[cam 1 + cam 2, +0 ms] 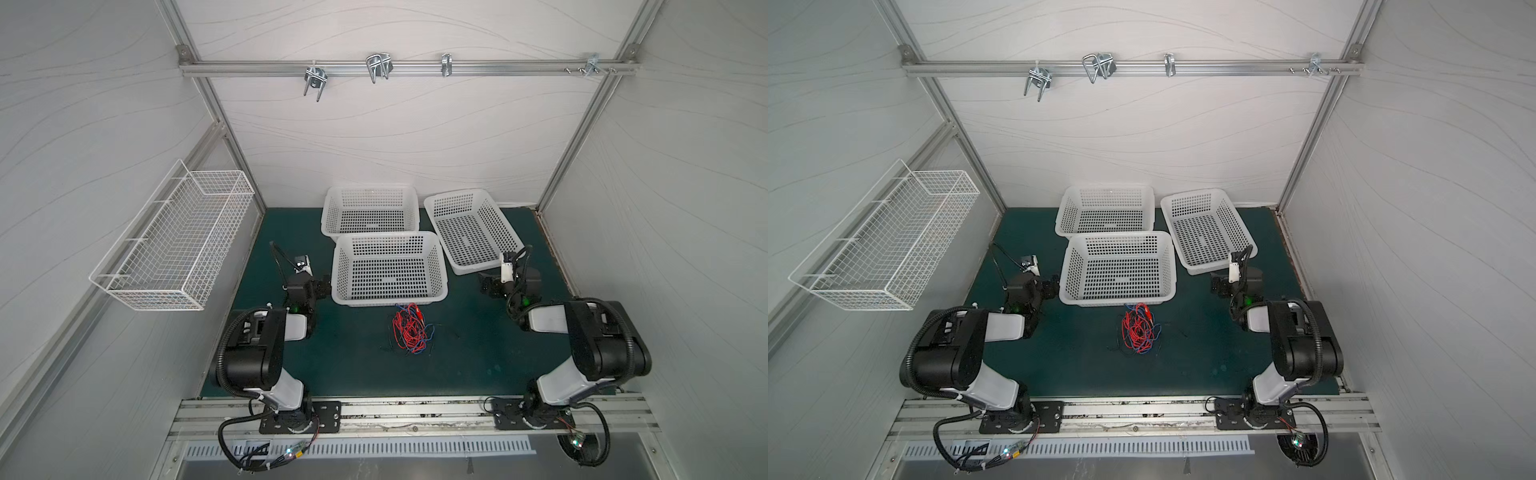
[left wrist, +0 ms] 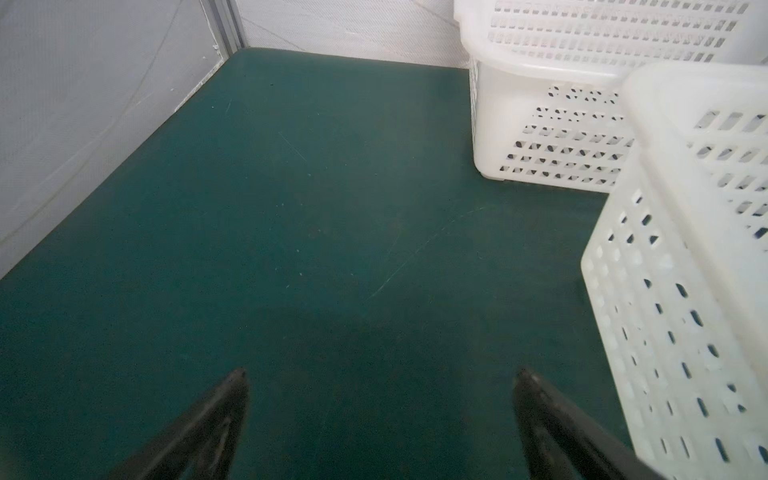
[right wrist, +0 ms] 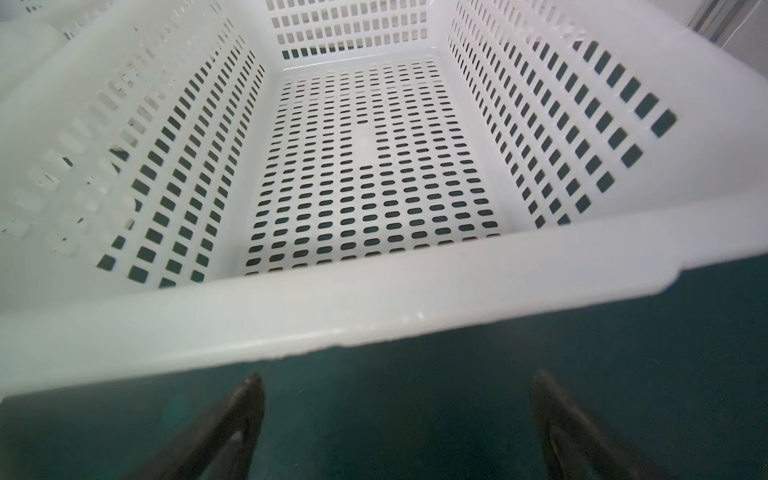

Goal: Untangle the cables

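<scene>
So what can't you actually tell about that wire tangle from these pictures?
How the cables cross, and how many: too small in both top views.
What their ends carry: too small, partly buried in the pile.
The cables up close: neither wrist view shows them; the left gripper faces green mat, the right gripper a white basket.
Both grippers' finger bases: cut off by the picture edge, wrist views.

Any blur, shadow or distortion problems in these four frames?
Both top views: even light, wide-angle splay, cables small but distinct. Left wrist view: mat sharp, soft shadow ahead of the open left claw. Right wrist view: basket rim smeared, right claw tips soft.
</scene>
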Available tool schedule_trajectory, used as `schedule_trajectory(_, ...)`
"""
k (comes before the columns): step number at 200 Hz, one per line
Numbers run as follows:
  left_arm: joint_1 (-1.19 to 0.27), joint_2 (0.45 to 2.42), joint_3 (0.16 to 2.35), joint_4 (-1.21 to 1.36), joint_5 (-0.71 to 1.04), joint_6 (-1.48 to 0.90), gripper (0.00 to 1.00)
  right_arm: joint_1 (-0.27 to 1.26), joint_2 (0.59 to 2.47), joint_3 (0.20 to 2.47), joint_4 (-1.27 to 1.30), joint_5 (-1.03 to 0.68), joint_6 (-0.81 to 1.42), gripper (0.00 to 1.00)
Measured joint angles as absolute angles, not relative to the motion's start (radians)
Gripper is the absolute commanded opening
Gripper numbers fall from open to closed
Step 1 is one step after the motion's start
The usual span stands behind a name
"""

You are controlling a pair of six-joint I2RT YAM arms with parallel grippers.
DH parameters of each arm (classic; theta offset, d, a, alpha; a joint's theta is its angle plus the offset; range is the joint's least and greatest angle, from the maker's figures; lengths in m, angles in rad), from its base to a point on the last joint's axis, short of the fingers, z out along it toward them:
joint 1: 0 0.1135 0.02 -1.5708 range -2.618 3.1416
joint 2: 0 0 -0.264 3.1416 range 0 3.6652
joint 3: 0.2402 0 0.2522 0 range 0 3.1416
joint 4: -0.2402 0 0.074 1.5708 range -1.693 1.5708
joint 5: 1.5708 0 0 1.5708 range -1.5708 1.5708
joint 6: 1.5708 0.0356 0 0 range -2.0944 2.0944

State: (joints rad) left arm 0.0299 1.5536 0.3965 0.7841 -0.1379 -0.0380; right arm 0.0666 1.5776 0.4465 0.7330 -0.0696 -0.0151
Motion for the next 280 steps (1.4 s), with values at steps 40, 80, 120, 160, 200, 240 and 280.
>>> schedule_trajectory(40,0.03,1.554,0.397,0.784,-0.138,-0.038,1.0,0.065,1.578,0.447,0.733,-0.088,-0.016,0.99)
schedule_trajectory(80,0.03,1.554,0.397,0.784,-0.138,-0.038,1.0,0.065,1.578,0.447,0.733,-0.091,-0.016,0.99)
schedule_trajectory(120,0.03,1.554,0.397,0.784,-0.138,-0.038,1.0,0.065,1.578,0.447,0.733,-0.091,-0.015,0.99)
schedule_trajectory(160,0.03,1.554,0.397,0.784,-0.138,-0.038,1.0,0.065,1.578,0.447,0.733,-0.092,-0.015,0.99)
schedule_trajectory(200,0.03,1.554,0.397,0.784,-0.138,-0.038,1.0,0.065,1.578,0.447,0.733,-0.092,-0.016,0.99)
schedule_trajectory(240,0.03,1.554,0.397,0.785,-0.138,-0.038,1.0,0.065,1.578,0.447,0.733,-0.093,-0.015,0.99)
schedule_trajectory(280,0.03,1.54,0.394,0.787,-0.142,-0.039,1.0,0.061,1.562,0.447,0.72,-0.094,-0.015,0.99)
